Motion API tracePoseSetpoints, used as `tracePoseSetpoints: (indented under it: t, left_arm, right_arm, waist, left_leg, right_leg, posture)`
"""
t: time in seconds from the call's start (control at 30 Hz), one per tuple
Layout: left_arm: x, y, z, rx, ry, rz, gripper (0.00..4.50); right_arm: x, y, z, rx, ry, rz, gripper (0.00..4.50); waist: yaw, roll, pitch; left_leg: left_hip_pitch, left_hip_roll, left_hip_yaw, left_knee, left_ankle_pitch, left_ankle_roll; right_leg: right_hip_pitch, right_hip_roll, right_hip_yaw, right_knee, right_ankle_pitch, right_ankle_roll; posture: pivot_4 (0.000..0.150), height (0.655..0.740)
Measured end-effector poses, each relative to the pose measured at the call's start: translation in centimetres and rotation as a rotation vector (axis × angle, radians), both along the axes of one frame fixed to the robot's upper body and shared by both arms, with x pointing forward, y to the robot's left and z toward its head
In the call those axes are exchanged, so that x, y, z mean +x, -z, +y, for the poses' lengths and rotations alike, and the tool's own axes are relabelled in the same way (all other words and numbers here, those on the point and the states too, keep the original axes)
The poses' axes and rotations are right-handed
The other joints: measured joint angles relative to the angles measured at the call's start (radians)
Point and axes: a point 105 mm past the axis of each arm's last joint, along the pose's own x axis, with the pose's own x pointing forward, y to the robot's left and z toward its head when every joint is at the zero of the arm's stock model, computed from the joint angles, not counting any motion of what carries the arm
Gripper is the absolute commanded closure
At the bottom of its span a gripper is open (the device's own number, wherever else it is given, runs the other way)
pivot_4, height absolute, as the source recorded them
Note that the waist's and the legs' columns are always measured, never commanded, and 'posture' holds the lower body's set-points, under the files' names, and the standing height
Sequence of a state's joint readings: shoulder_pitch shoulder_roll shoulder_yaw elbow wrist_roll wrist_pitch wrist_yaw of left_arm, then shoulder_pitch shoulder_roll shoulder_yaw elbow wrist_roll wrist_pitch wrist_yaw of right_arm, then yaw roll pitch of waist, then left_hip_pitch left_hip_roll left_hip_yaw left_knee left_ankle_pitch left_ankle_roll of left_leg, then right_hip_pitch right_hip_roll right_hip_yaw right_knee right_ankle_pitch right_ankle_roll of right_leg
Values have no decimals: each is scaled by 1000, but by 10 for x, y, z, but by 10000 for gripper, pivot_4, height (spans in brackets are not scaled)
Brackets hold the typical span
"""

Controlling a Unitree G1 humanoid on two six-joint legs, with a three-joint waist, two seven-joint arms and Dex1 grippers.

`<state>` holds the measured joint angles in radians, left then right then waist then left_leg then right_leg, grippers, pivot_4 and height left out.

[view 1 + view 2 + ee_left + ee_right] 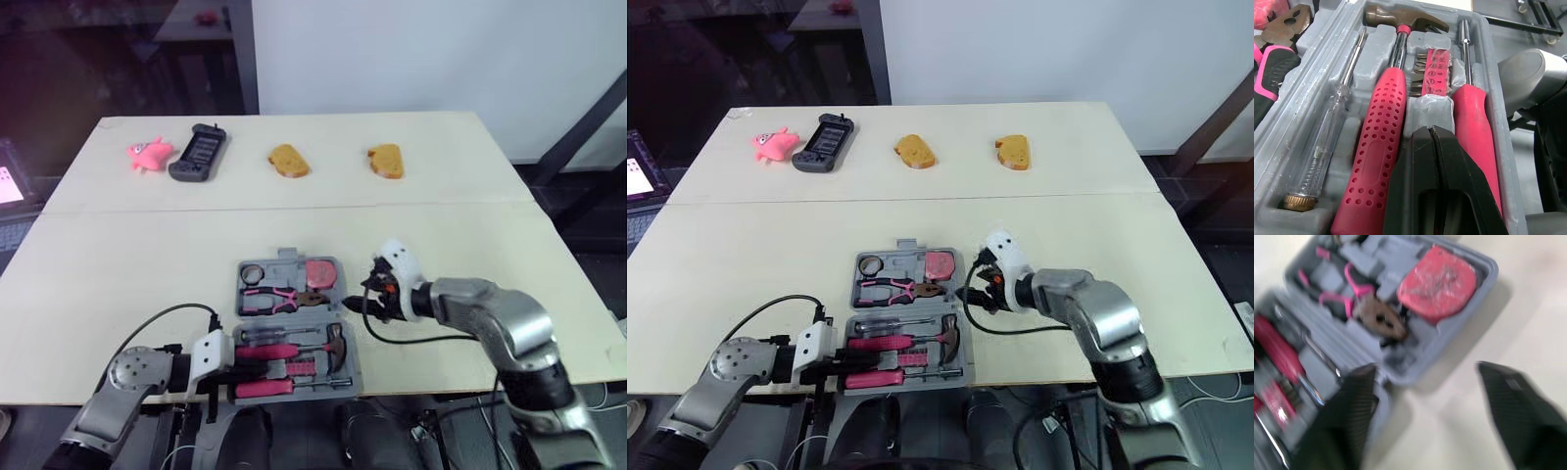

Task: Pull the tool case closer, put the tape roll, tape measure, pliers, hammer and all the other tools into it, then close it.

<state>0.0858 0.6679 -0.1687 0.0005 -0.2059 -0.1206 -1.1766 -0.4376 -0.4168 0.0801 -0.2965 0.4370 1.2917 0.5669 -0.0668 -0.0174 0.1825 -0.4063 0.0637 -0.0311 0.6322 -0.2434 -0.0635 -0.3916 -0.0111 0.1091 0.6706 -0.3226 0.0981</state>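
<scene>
gripper [361, 292] (right, splayed) beside tool case [287, 258]

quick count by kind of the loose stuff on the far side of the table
bread pieces: 2
pink toy: 1
black handheld device: 1
total: 4
</scene>
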Motion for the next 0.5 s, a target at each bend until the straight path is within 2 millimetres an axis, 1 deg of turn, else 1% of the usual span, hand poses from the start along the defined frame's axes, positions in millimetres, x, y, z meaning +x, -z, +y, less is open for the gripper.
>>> tracePoseSetpoints:
  t: [0.1, 0.2, 0.33, 0.4, 0.5]
  left_arm:
    - [0, 0, -1, -1, 9, -6, 45000]
    - [1, 0, -1, 0, 14, -11, 45000]
    - [1, 0, -1, 6, 18, -14, 45000]
    - [1, 0, 0, 8, 21, -15, 45000]
    - [2, 0, 0, 14, 31, -21, 45000]
  right_arm:
    - [6, 6, 5, 52, 51, 102, 748]
    - [14, 14, 1, 88, 136, 194, 748]
    - [30, 18, -2, 172, 239, 274, 748]
    - [33, 19, 2, 214, 249, 303, 748]
    - [33, 21, 13, 287, 247, 353, 748]
  waist:
    - [5, 1, 0]
    - [7, 1, 0]
    - [4, 2, 0]
    - [2, 3, 0]
    - [-1, 4, 0]
  left_leg:
    - [0, 0, 0, 0, 0, 0]
    - [-1, 0, 0, 0, 0, 0]
    - [0, 0, 0, 0, 0, 0]
    - [0, 0, 0, 0, 0, 0]
    - [0, 0, 0, -1, 0, 0]
  right_leg:
    - [0, 0, 0, 0, 0, 0]
    - [-1, 0, 0, 0, 0, 0]
    - [-1, 0, 0, 0, 0, 0]
    - [0, 0, 0, 0, 0, 1]
    - [-1, 0, 0, 0, 1, 1]
  posture:
    - [1500, 7400]
    - [1500, 7400]
    - [1500, 7400]
    - [1500, 7400]
    - [1500, 7400]
